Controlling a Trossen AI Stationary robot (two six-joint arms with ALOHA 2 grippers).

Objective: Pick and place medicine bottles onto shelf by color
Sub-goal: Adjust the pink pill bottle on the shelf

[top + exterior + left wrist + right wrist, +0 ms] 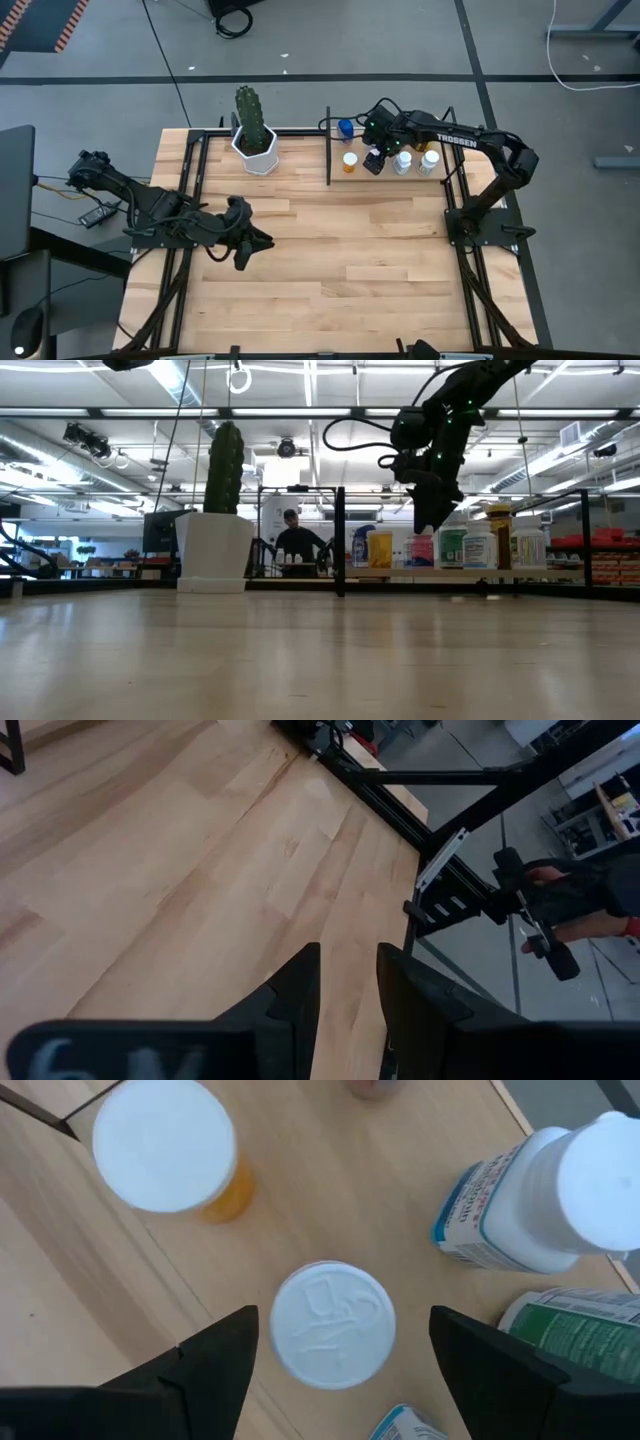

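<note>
1. Bottles are standing in a row on the shelf at the table's far edge.
2. Right gripper is hanging over a white-capped bottle, fingers spread wide, gripping nothing.
3. Left gripper is waiting high over bare table, fingers nearly closed and empty.
</note>
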